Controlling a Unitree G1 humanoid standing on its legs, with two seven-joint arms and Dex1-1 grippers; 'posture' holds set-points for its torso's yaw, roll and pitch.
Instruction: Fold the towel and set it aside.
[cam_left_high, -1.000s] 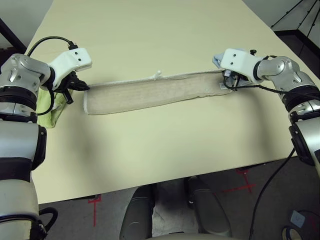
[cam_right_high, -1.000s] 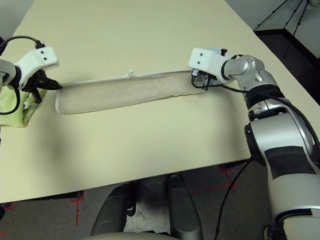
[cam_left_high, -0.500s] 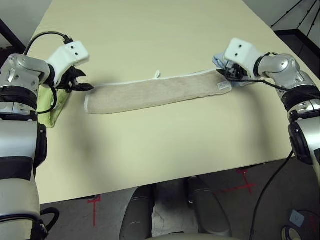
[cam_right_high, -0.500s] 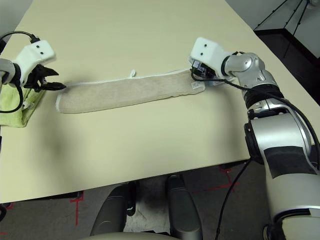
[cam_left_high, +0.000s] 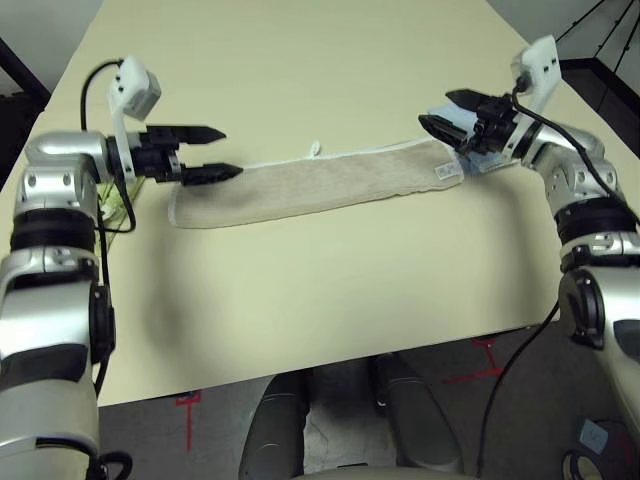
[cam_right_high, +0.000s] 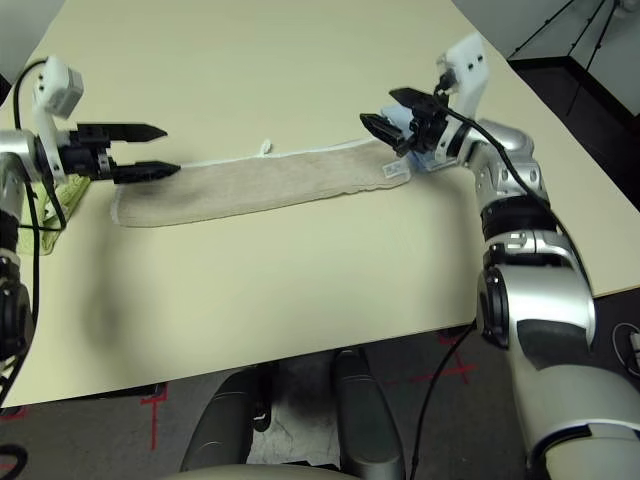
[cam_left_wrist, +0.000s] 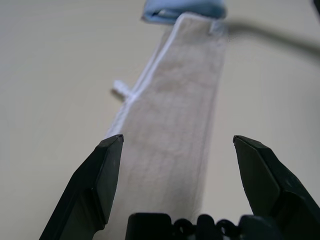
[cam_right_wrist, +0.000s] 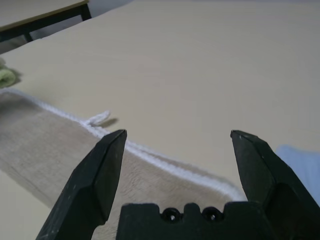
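- The towel (cam_left_high: 315, 185) lies flat on the table (cam_left_high: 330, 60) as a long, narrow strip. Its long axis runs left to right, with the right end set slightly farther away than the left end.
- My left gripper (cam_left_high: 212, 152) hangs above the left end of the strip. Its fingers are spread wide and hold nothing. It points right, along the towel's length.
- My right gripper (cam_left_high: 442, 118) hangs above the right end, just beside the small white tag (cam_left_high: 446, 172). Its fingers are also spread wide and empty. It points left, toward the other gripper.
- Each arm is therefore nearest to its own short end; neither arm is placed to reach the middle.
- The white loop (cam_left_high: 316, 149) projects from the far long edge, at about its centre.
- A light blue towel (cam_left_high: 485, 160) sits at the right end, under my right gripper. A lime-green towel (cam_right_high: 62, 192) lies beyond the left end.
- Judgement: the next fold will bring one short end to the other along the long axis. Each gripper must first descend onto its own end.
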